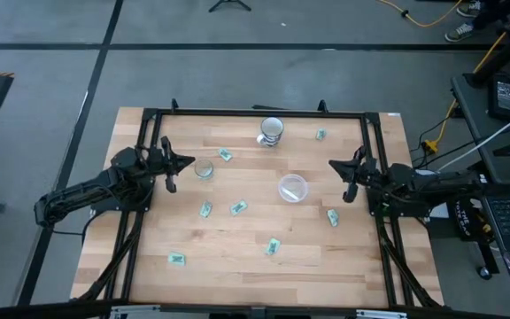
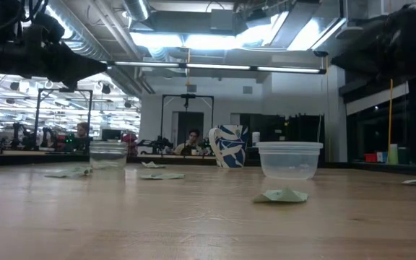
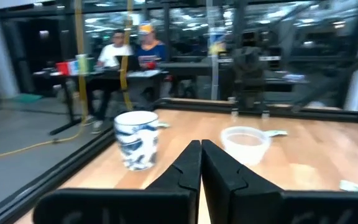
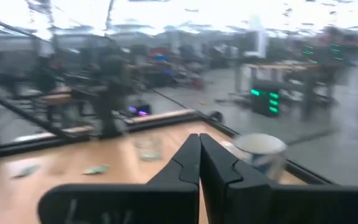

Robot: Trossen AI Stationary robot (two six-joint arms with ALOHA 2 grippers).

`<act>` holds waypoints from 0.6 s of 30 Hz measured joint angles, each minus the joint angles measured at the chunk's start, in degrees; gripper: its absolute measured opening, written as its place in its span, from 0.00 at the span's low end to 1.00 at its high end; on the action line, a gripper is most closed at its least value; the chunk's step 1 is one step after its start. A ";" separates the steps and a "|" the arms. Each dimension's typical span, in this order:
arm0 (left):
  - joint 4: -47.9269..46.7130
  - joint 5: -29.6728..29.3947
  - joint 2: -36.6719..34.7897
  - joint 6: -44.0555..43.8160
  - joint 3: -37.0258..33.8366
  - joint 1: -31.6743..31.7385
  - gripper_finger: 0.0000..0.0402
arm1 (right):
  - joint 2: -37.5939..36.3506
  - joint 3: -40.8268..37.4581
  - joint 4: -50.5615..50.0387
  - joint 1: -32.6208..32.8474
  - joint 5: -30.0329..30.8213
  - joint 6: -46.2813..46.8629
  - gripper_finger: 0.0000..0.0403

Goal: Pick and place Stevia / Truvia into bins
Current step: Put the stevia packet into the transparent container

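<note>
Green packets (image 1: 238, 207) scattered, clear cups (image 1: 292, 188) upright

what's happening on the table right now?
Nothing is being handled yet. The left gripper and right gripper hover shut at the table's sides, holding nothing. Seven green sweetener packets are visible on the wood, none seen in the small clear cup or the wide clear cup. A patterned mug stands at the far edge.
</note>
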 joint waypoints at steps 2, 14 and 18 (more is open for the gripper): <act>0.66 -2.01 1.52 0.00 0.00 0.00 0.01 | 2.37 0.00 -0.17 -0.95 3.18 2.04 0.01; 13.03 -6.99 19.18 -0.02 1.94 0.00 0.01 | 14.31 0.00 5.79 -8.90 4.71 6.46 0.01; 13.00 -7.92 26.67 0.02 6.01 0.00 0.01 | 16.80 0.00 5.81 -11.48 4.71 7.83 0.01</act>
